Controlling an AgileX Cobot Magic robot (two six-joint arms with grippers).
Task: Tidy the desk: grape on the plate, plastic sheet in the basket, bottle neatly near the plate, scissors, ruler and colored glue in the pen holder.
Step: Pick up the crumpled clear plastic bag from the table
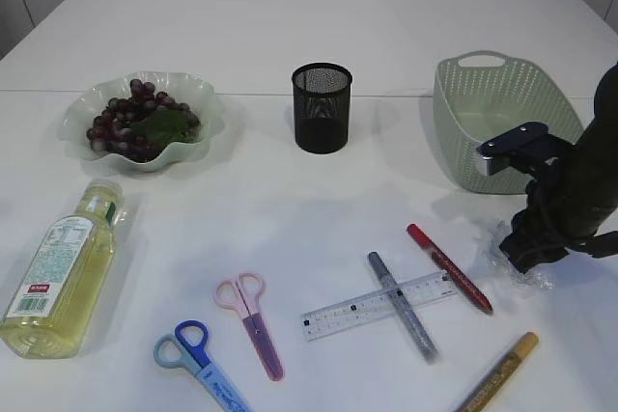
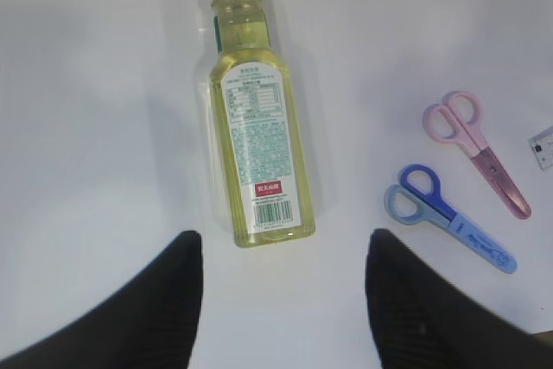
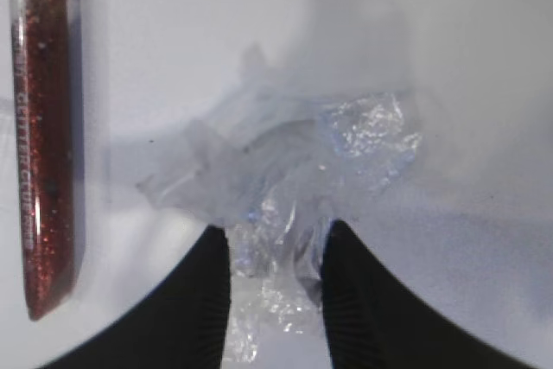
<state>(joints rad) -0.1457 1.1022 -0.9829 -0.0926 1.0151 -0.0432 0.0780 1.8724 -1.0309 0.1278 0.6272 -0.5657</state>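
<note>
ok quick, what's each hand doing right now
Left hand: open, holding nothing, above the table just short of the bottle.
Right hand: closing on the crumpled plastic sheet.

Staged tabletop test bench, lab-like rather than a lived-in home or office. Plain white table (image 1: pixel 290 16), with white panelled wall behind it, seams visible along the top edge. A black robot arm (image 1: pixel 579 180) works over the surface. Props are a mixed household and stationery set: ruffled glass plate (image 1: pixel 77 103) of grapes (image 1: pixel 126 108), black mesh pen holder (image 1: pixel 322 108), pale green perforated basket (image 1: pixel 463 123), 2 pairs of child scissors (image 1: pixel 253 320), clear ruler (image 1: pixel 338 317), glitter glue pens (image 1: pixel 449 267).
</note>
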